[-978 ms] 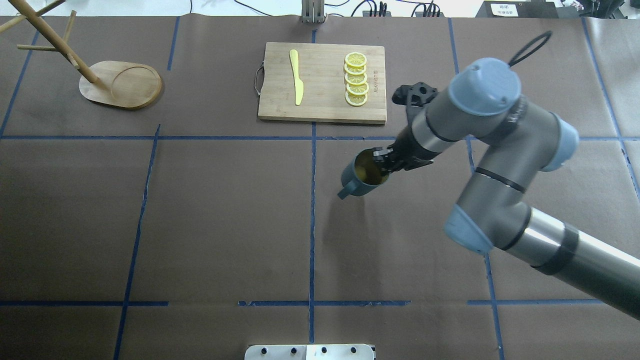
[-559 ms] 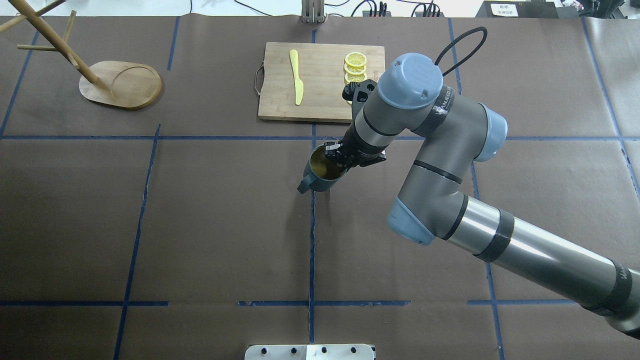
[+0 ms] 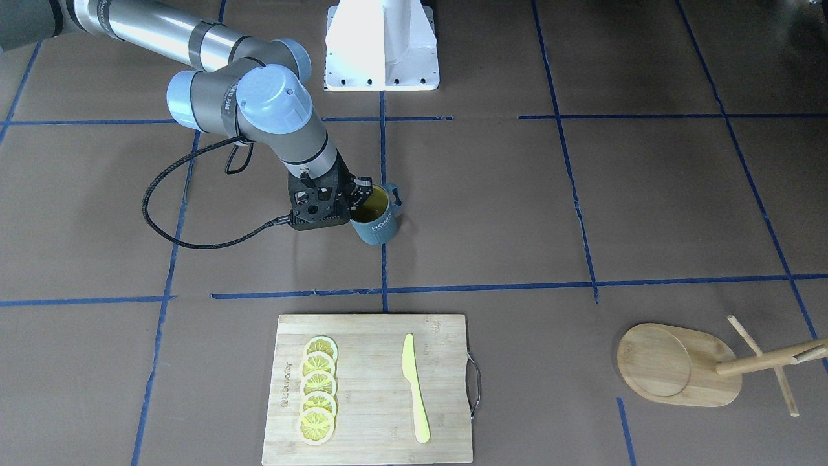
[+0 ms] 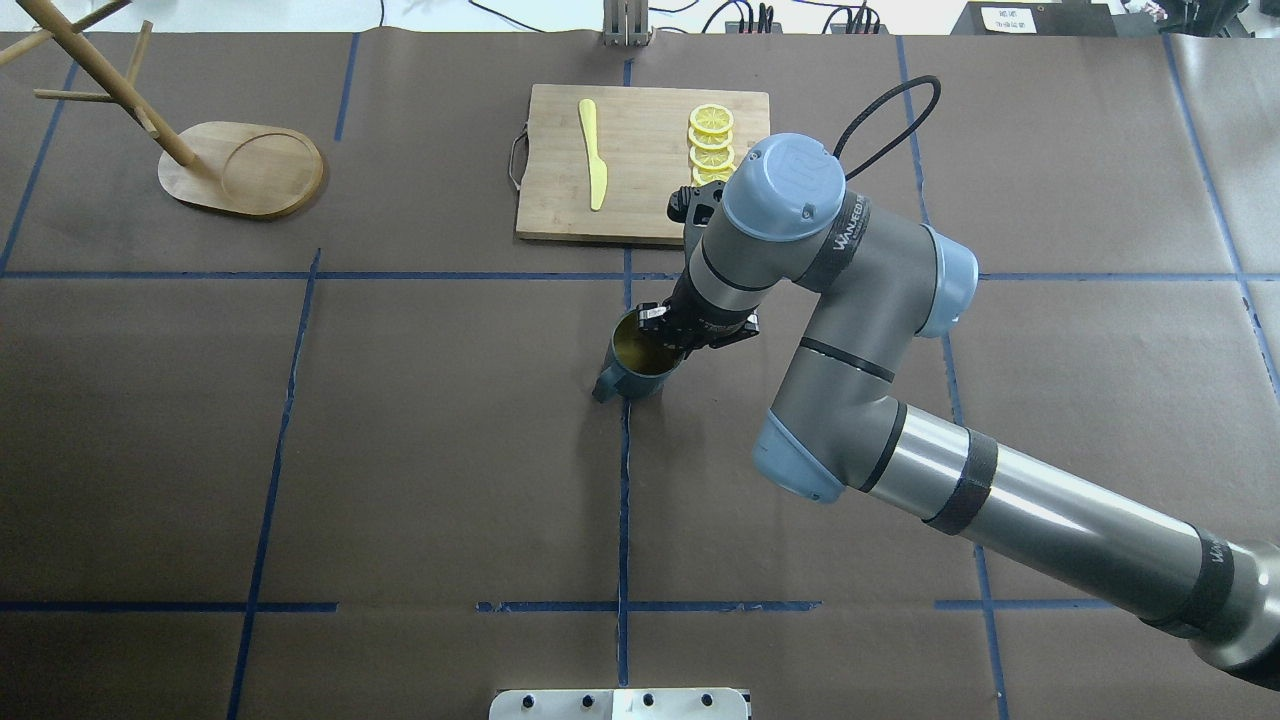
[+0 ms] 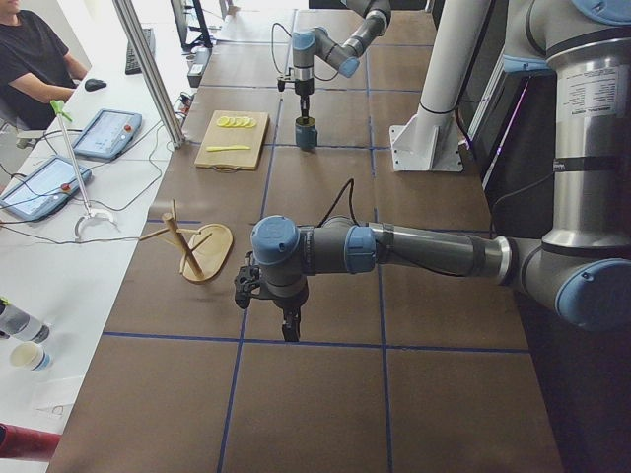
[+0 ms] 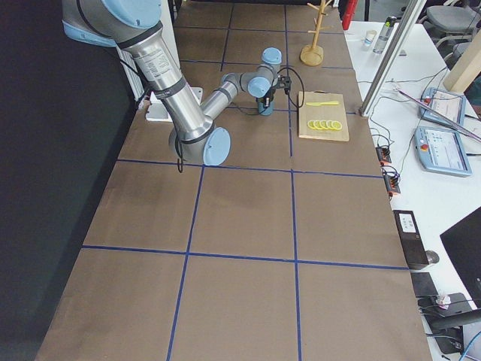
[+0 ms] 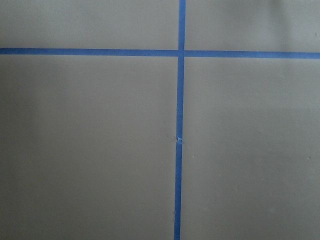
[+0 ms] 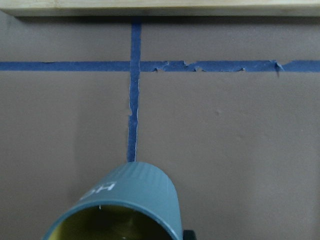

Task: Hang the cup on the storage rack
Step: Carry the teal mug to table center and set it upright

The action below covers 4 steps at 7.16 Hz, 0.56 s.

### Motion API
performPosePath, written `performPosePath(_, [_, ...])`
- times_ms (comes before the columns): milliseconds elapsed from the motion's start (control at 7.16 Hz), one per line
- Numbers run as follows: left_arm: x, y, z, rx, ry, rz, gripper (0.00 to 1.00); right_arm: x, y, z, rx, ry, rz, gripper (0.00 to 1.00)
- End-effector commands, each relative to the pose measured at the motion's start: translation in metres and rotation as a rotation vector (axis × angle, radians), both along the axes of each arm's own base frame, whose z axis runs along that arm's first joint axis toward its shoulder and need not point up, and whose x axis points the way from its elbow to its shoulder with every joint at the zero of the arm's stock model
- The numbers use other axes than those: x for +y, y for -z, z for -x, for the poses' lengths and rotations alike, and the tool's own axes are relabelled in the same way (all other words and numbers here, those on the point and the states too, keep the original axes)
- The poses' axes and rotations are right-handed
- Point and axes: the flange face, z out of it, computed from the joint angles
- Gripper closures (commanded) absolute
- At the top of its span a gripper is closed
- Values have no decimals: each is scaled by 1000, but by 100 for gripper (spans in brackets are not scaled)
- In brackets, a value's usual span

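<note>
Robot lab: table (image 4: 450,450) papered brown, blue tape grid (image 4: 624,500), operator (image 5: 32,54) at side desk (image 5: 59,296) with teach pendants (image 5: 104,133), cables (image 4: 760,18) along the far edge.

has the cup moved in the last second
Yes. In the overhead view the cup, in the right claw, went left: from well right of the central tape line to over it.

cup (image 3: 376,226): we read white "HOME" on its side | right wrist view: we catch only "HO", upside down | cutting board (image 3: 369,362): burnt-in mark beside the lemon slices (image 3: 317,391), illegible to us | right arm (image 4: 850,215): white lettering, unreadable
</note>
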Motion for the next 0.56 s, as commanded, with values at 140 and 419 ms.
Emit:
performPosePath(140, [0,0,0,1,0,0,0,5,11,9,-2,-5,-19,29])
performPosePath(419, [0,0,0,3,1,1,0,5,15,8,-9,-11,-18,0])
